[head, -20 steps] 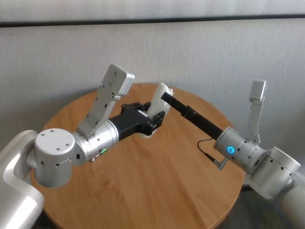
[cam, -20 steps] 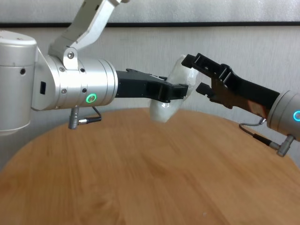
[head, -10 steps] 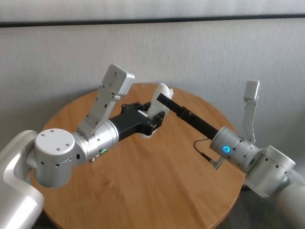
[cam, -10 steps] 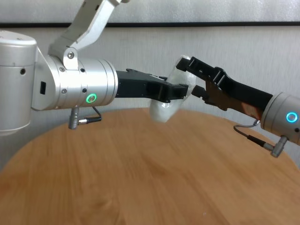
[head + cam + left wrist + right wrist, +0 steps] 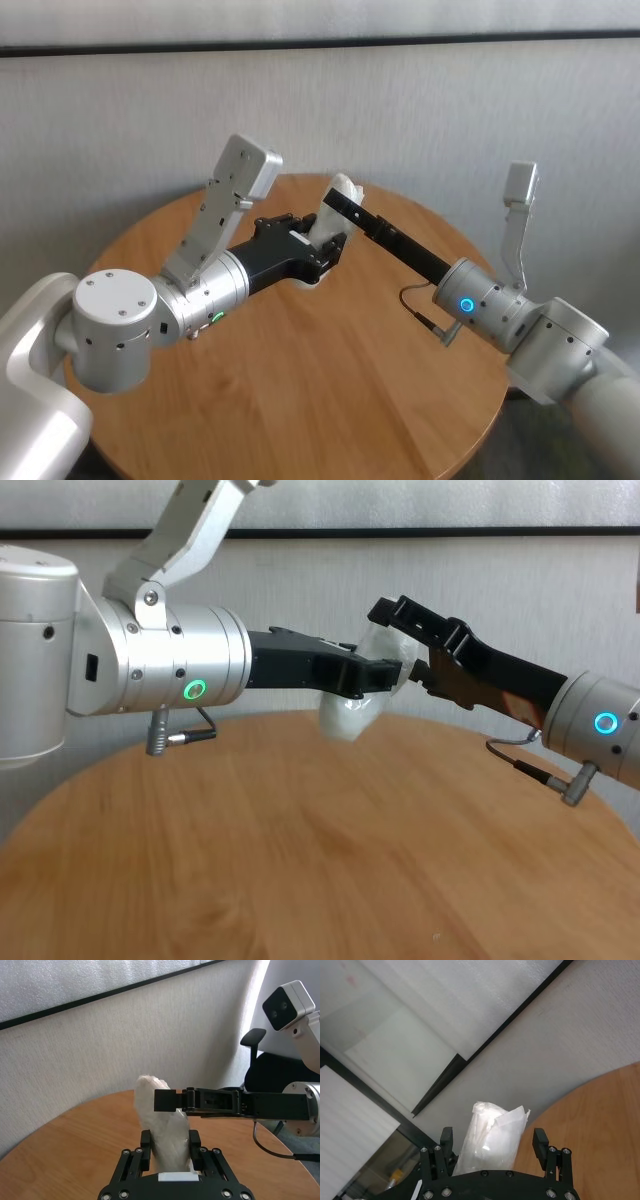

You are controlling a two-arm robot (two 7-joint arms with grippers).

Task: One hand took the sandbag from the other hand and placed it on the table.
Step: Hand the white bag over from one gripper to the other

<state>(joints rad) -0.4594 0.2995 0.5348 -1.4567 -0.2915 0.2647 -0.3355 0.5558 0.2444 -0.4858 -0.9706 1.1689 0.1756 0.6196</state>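
Above table [image 5: 330,380]: near half bare, open to approach. Far centre crowded, left gripper [image 5: 385,672] clamped on sandbag [image 5: 350,712], held aloft. Right gripper [image 5: 492,1147] straddles bag's upper end, jaws spread, 2 fingers [image 5: 540,1141] flanking it. Gap shows beneath bag.

Round light-brown wood-grain table [image 5: 330,380], its top seen under both arms

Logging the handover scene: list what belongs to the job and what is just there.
Job:
- sandbag, shut in the left gripper, held above the table
- right gripper, fingers open around the bag's upper end

Just there:
- office chair off to the right of the table
- grey wall
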